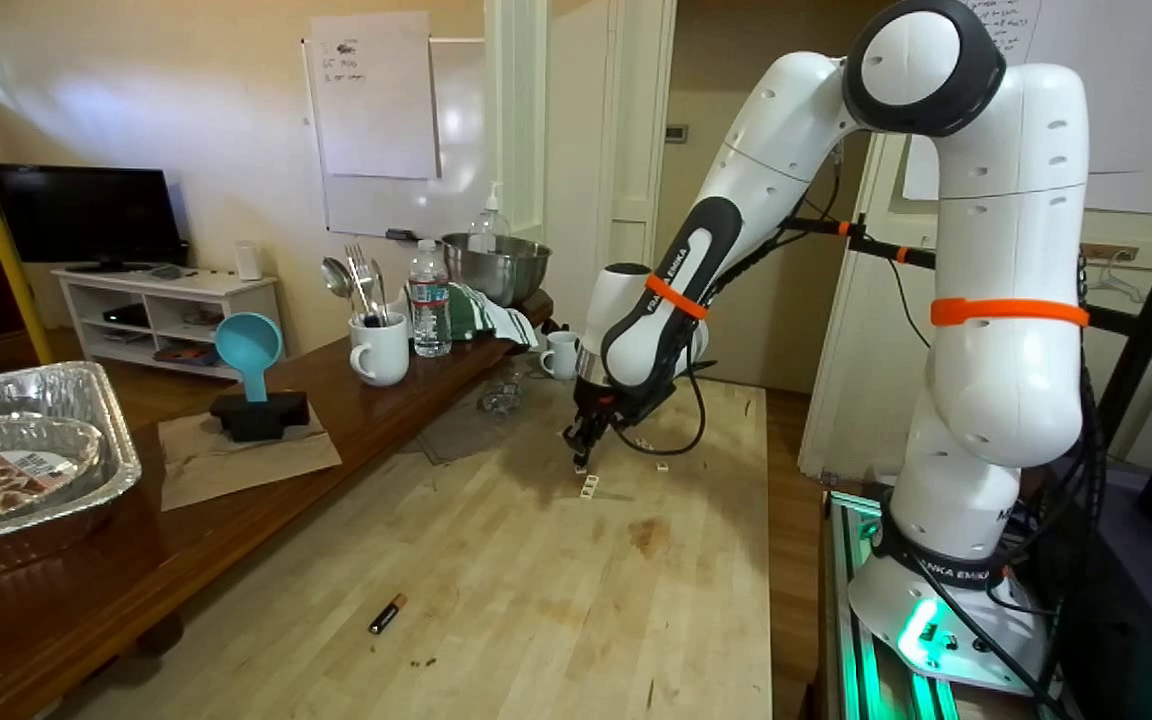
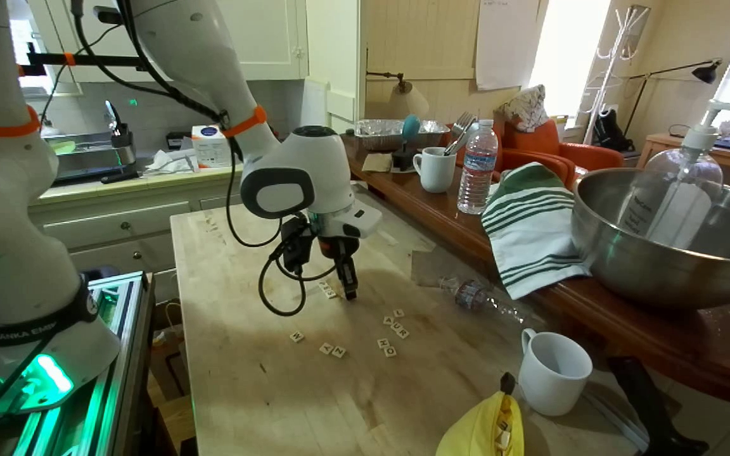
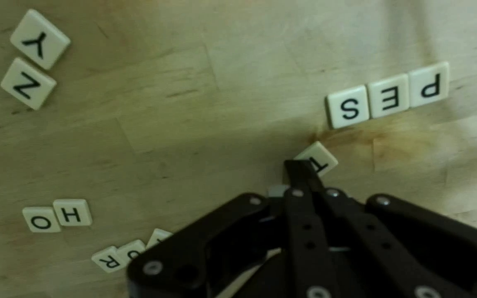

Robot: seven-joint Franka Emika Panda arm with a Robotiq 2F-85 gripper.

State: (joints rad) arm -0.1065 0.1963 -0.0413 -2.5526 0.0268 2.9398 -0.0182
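Tabletop [image 2: 244,405]: pale wood beneath the gripper [image 2: 350,292].
Gripper: pointing down with jaws together.
P-E-S row [image 3: 389,96]: near the tip, to its upper right in the wrist view; slanting up rightward along its long axis, letter tops toward the gripper.
T tile [image 3: 321,156]: right at the tip, partly covered; set cornerwise, crossbar to the lower right.

By the wrist view's clock, I log a P tile [image 3: 429,85], E tile [image 3: 389,96] and S tile [image 3: 348,107], inverted, at 2, a part-covered T tile [image 3: 320,157] at 3, a Y tile [image 3: 39,39] at 10, and an O tile [image 3: 42,219] and H tile [image 3: 73,212] at 8 o'clock. In an exterior view, my forearm [image 1: 681,265] at 2 reads "FRANKA EMIKA".
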